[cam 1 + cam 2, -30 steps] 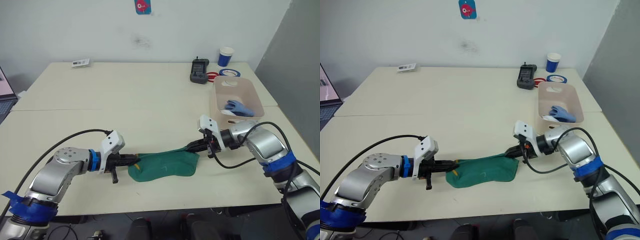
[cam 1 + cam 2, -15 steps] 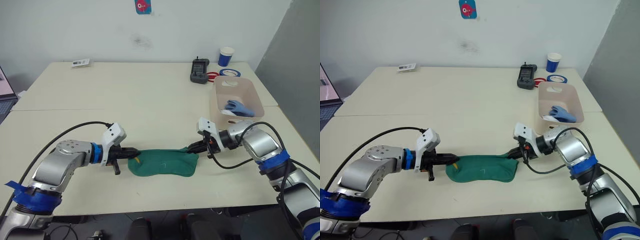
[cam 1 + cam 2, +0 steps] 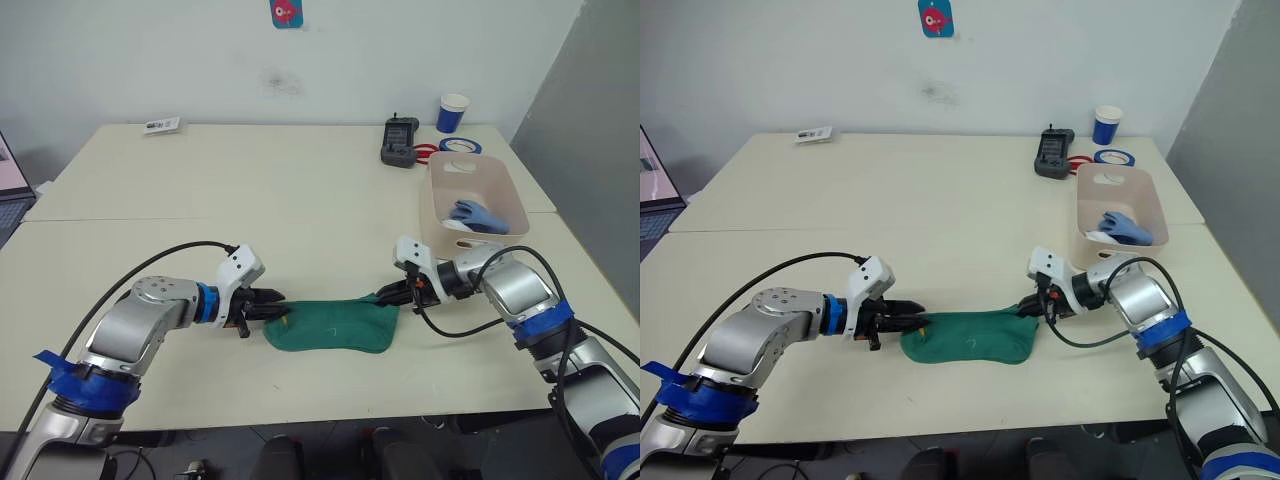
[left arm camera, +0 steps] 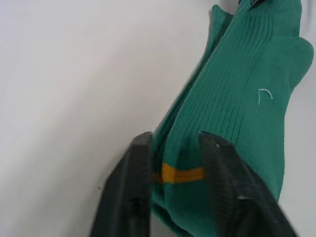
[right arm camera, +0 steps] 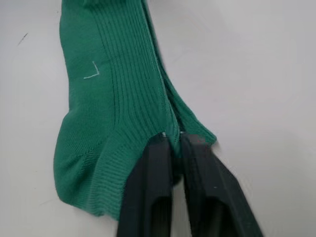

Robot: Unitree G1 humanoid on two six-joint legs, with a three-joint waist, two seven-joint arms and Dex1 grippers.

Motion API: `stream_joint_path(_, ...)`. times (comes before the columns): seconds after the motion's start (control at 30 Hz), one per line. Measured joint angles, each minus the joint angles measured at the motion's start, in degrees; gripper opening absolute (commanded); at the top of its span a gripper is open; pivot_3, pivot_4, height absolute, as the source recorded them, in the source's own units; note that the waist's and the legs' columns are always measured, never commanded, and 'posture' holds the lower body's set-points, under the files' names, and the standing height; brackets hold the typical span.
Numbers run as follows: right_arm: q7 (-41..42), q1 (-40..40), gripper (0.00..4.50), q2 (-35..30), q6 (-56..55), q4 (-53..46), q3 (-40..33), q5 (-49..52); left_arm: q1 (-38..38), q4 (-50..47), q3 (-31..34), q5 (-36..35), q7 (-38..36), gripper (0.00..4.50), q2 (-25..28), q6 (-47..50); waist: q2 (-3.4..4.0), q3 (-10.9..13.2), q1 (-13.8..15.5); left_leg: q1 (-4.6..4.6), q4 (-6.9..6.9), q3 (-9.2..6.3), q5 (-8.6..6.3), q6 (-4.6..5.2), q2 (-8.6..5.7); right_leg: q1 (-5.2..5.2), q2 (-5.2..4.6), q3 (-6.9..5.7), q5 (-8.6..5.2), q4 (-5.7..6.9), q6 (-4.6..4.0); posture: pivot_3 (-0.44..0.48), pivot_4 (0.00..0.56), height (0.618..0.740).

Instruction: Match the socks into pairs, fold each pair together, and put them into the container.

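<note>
A pair of dark green socks (image 3: 333, 324) lies flat on the table near its front edge, one sock on the other. My left gripper (image 3: 278, 313) is partly open at the left end, where a yellow mark (image 4: 181, 175) shows between its fingers. My right gripper (image 3: 388, 295) is shut on the green cuff end (image 5: 170, 123) at the right. The beige-pink container (image 3: 432, 205) stands at the right behind my right arm. It holds a light blue sock (image 3: 478, 214), with a bit of white sock (image 3: 455, 226) beside it.
A black device (image 3: 399, 141), a red tape roll (image 3: 425, 152) and a blue tape roll (image 3: 459, 145) lie behind the container, with a blue-and-white paper cup (image 3: 452, 112) at the back right. A small card (image 3: 160, 125) lies at the back left.
My left gripper has moved to the right with its end of the green socks, so the pair now lies shorter and flatter. The right gripper has come down a little.
</note>
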Motion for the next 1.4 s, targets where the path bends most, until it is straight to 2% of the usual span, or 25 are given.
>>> stream_joint_path(0.2, -1.08, 0.01, 3.6, -0.01, -0.01, -0.13, -2.76, 0.07, -0.09, -0.01, 0.74, -0.27, 1.12, 4.47, -0.55, 0.66, 0.0, 0.0, -0.02, 0.0, 0.0, -0.02, 0.0, 0.0, 0.01, 0.0, 0.0, -0.01, 0.0, 0.01, 0.0, 0.0, 0.15, 0.74)
stream_joint_path(0.37, -3.65, 1.01, 3.6, -0.26, 1.32, -8.96, -9.56, 3.89, 1.11, -2.15, 7.14, -0.82, 3.64, 4.47, -4.27, -8.02, 0.02, 0.01, -0.06, -0.01, -0.01, 0.01, 0.0, -0.01, 0.01, 0.0, -0.04, 0.03, 0.14, -0.02, -0.24, 0.0, 0.15, 0.74)
stream_joint_path(0.47, -5.43, 7.0, 3.6, -1.2, 0.18, -18.64, -10.01, 4.18, 6.47, -7.65, 7.25, -1.38, 1.89, 4.47, -4.45, -11.6, 0.01, -0.03, 0.01, -0.01, -0.06, -0.03, -0.01, -0.01, 0.02, 0.04, -0.06, -0.02, 0.14, -0.04, -0.23, 0.0, 0.15, 0.74)
stream_joint_path(0.5, -6.3, 8.84, 3.63, -0.38, 0.29, -20.49, -9.63, 4.37, 7.29, -8.21, 6.68, -1.44, 1.41, 4.3, -4.74, -11.97, 0.01, -0.02, 0.02, -0.01, -0.06, -0.03, -0.01, -0.02, 0.02, 0.02, -0.06, -0.03, 0.13, -0.02, -0.22, 0.0, 0.15, 0.74)
stream_joint_path(0.6, -9.29, 12.54, 3.08, 1.97, -1.0, -24.96, -7.65, 3.93, 7.78, -9.56, 4.8, -0.66, 1.11, 3.58, -5.41, -15.02, 0.02, -0.01, -0.01, 0.03, -0.02, -0.02, 0.0, -0.02, 0.02, 0.04, -0.04, -0.01, 0.0, 0.0, 0.01, 0.0, 0.15, 0.74)
stream_joint_path(0.7, -11.31, 16.62, 1.92, 2.79, -5.24, -26.38, -4.43, 1.19, 8.76, -9.05, 2.5, 2.01, 1.14, 2.52, -5.56, -18.48, 0.02, -0.02, -0.04, 0.13, -0.02, 0.01, 0.0, -0.02, -0.02, 0.14, -0.04, 0.02, 0.03, -0.01, 0.04, 0.0, 0.15, 0.74)
stream_joint_path(0.73, -11.74, 17.17, 1.7, 3.09, -6.1, -25.89, -3.7, 0.22, 8.84, -8.35, 2.09, 2.57, 1.31, 2.32, -5.67, -19.08, 0.02, -0.01, -0.04, 0.13, 0.0, 0.02, 0.0, -0.02, -0.02, 0.13, -0.04, 0.02, 0.03, -0.01, 0.03, 0.0, 0.15, 0.74)
stream_joint_path(0.87, -15.53, 18.21, 0.21, 5.95, -10.39, -22.76, -2.18, -3.12, 8.64, -5.01, 0.62, 5.07, 2.12, 0.93, -6.73, -20.92, 0.01, -0.02, -0.03, 0.08, -0.01, 0.0, 0.0, -0.01, 0.02, 0.1, 0.01, 0.0, 0.02, -0.03, 0.02, 0.0, 0.15, 0.74)
stream_joint_path(0.9, -16.5, 18.44, 0.0, 6.47, -11.31, -21.82, -1.73, -4.33, 8.64, -4.58, 0.11, 5.56, 2.14, 0.62, -6.74, -20.99, 0.01, -0.02, -0.02, 0.08, -0.01, 0.0, 0.0, -0.01, 0.02, 0.1, 0.01, 0.0, 0.02, -0.03, 0.02, 0.0, 0.15, 0.74)
stream_joint_path(0.97, -17.85, 18.91, 0.0, 6.92, -11.85, -19.91, -1.18, -5.14, 8.66, -3.96, -0.64, 6.54, 2.43, 0.03, -6.73, -21.03, 0.01, -0.02, 0.01, 0.08, 0.0, 0.01, 0.0, -0.01, 0.02, 0.1, 0.01, 0.01, 0.02, -0.03, 0.02, 0.0, 0.15, 0.74)
stream_joint_path(1.13, -18.54, 20.91, 0.0, 6.02, -11.88, -16.96, -1.6, -5.52, 8.87, -0.09, -0.84, 8.28, 4.22, 0.03, -6.59, -18.77, 0.01, -0.02, 0.02, 0.08, -0.01, -0.01, 0.0, -0.01, 0.01, 0.1, 0.0, -0.01, 0.02, -0.03, 0.02, 0.0, 0.15, 0.74)
stream_joint_path(1.4, -18.38, 22.8, 0.0, 3.58, -11.8, -16.23, -5.73, -3.53, 10.25, -0.08, 0.75, 7.45, 5.2, 0.03, -6.71, -17.65, 0.02, -0.05, -0.08, 0.19, -0.02, 0.01, -0.01, -0.01, 0.03, 0.18, 0.0, 0.03, 0.02, -0.03, 0.02, 0.0, 0.15, 0.74)
